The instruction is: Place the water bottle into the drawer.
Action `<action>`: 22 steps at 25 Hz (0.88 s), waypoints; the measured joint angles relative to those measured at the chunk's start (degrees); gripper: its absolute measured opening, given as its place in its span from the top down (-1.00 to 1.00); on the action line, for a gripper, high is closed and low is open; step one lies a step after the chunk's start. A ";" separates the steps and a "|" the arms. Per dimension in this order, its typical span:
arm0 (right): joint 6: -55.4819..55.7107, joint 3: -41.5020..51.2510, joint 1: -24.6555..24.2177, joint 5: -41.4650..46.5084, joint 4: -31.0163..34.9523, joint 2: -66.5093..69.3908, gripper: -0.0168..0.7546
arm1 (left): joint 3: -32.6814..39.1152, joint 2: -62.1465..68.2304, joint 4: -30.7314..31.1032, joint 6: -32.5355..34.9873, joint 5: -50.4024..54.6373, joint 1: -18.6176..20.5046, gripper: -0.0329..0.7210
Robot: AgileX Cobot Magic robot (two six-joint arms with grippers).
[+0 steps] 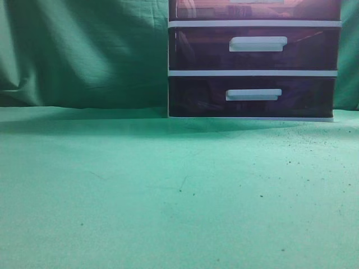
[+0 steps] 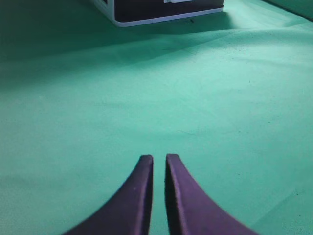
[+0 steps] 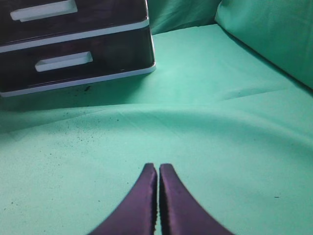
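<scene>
water bottle isn't in any view, location unknown. exterior: drawer unit (image 1: 252,61) sits at the back of the green surface (image 1: 168,196), all visible drawers closed, no arms in shot. left wrist: left hand (image 2: 159,159) narrow, nearly closed, empty, above bare cloth. right wrist: right hand (image 3: 158,167) closed, tips touching, empty, unit ahead-left. nothing done; everything left: open drawer, find bottle, place it.

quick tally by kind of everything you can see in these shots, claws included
drawer cabinet: 1
drawer fronts showing: 3, top, middle, bottom
white handles fully in view: 2, middle, bottom
claws: 2, left claw, right claw, both closed
green cloth: 1
water bottle: 0 in view
total: 9
</scene>
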 joint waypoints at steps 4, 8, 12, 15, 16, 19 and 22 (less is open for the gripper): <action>0.05 0.00 0.00 0.00 0.00 0.00 0.96 | 0.27 -0.60 3.34 0.20 -0.99 4.36 0.72; 0.05 0.00 0.00 0.00 0.00 0.00 0.96 | 4.35 -1.88 8.95 0.20 -10.62 16.18 0.72; 0.05 0.00 0.00 0.08 0.00 0.00 0.96 | 9.69 -2.03 10.60 0.09 -19.75 28.85 0.72; 0.05 0.00 0.00 0.08 0.00 0.00 0.96 | 9.81 -2.16 10.60 0.01 -20.57 34.91 0.72; 0.13 0.00 0.00 0.08 0.00 0.00 0.96 | 9.81 -2.67 10.60 0.01 -20.09 36.15 0.72; 0.13 0.00 0.00 0.12 0.00 0.00 0.96 | 9.81 -4.27 10.60 0.01 -15.66 37.81 0.72; 0.13 0.00 0.00 0.23 0.00 0.00 0.96 | 9.81 -4.36 10.60 0.01 -10.99 38.44 0.72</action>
